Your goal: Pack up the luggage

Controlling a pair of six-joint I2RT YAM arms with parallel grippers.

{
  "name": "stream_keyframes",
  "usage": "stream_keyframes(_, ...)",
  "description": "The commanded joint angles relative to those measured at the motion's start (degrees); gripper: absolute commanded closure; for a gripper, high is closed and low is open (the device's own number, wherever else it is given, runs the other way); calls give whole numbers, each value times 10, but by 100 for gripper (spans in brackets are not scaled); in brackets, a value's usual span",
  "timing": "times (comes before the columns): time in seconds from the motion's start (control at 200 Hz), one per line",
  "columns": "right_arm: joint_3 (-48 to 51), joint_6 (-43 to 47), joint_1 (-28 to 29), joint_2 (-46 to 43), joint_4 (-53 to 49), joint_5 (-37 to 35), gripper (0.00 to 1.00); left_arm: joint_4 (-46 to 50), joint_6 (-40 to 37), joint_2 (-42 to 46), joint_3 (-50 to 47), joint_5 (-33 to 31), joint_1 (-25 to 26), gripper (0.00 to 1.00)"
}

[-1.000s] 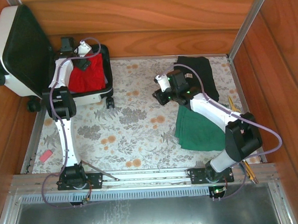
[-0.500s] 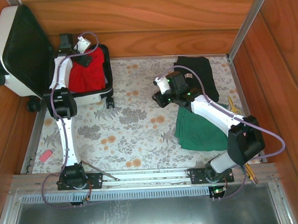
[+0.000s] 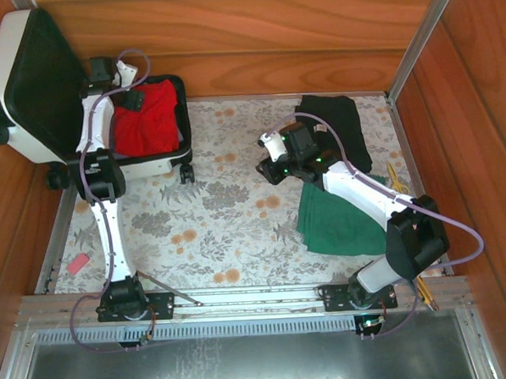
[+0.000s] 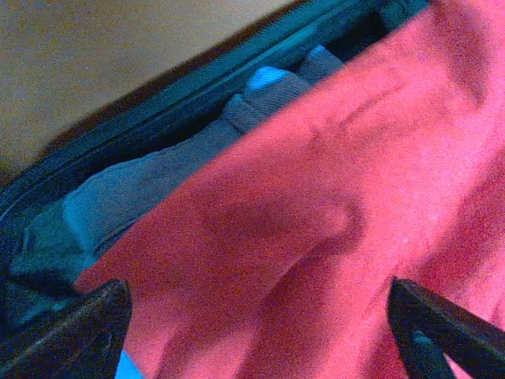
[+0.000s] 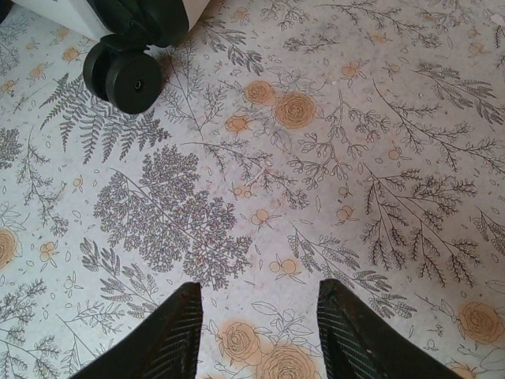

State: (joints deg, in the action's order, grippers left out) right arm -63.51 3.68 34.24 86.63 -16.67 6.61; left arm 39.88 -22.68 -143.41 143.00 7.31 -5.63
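**A:** Where is the suitcase (image 3: 13,58)?

**B:** In the far left corner of the desk (image 3: 229,216). It is open. The black-lined lid stands up against the left wall, and the lower half lies flat with a red garment (image 3: 147,119) in it.

**A:** And the left fingers (image 3: 132,100)?

**B:** They hang over that red garment, toward the far side of the suitcase. From above they are just a dark shape. The left wrist camera shows them spread wide with nothing clamped between them. I cannot tell whether they touch the cloth. That camera also picks up grey cloth (image 4: 158,181) lying between the red garment and the black rim.

**A:** The right fingers (image 3: 269,167)?

**B:** They hover over the middle of the desk, parted and empty. The right wrist camera shows a floral cloth (image 5: 316,158) of grey ferns and orange roses beneath them. A black wheel (image 5: 122,75) of the suitcase sits in the upper corner of that view.

**A:** What about the rest of the surface?

**B:** A black garment (image 3: 338,121) lies near the far right corner and a green cloth (image 3: 335,223) toward the right edge, with the right arm crossing above both. A pink scrap (image 3: 77,264) lies by the left edge. Wooden walls (image 3: 228,29) close in three sides, and a metal rail (image 3: 242,296) runs along the near edge.
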Motion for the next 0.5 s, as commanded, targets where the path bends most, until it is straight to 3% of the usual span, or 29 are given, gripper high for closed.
stream_keyframes(0.0, -10, -28, 5, 6, 9, -9, 56, 9, 116, 71, -6, -27, -1, 18)
stream_keyframes(0.235, -12, -45, 5, 13, 17, -8, 67, 9, 300, 150, -143, 74, 6, 47)
stream_keyframes(0.38, -5, -39, 5, 4, 20, 1, 76, 9, 338, 138, -170, 48, 34, 54)
stream_keyframes(0.495, 8, -36, 5, -4, 26, -6, 78, 9, 373, 92, -135, 21, 44, 61)
